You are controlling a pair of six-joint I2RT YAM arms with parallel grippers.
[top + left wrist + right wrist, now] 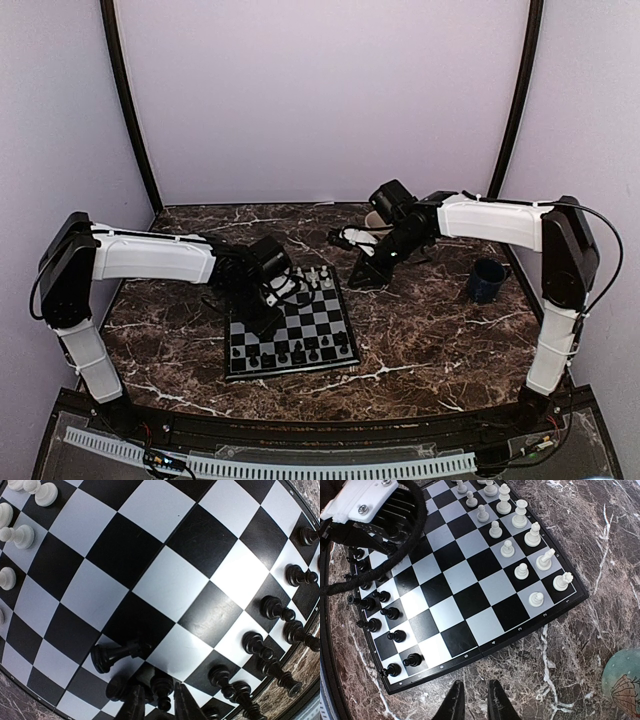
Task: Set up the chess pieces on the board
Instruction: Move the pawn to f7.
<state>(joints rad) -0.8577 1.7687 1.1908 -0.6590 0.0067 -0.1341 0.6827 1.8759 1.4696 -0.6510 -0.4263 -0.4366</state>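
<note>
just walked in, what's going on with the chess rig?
Two arms are setting up a board. The white pieces stand in two rows at one end, the black pieces at the other, one toppled piece among them. The left hand is low over that end, fingers either side of an upright piece; grip unclear. The right hand hovers empty over the table beside the board.

My dark marble desk, veined white, sits boxed in by pale lilac walls behind and at both sides; two black posts rise from its far corners.
</note>
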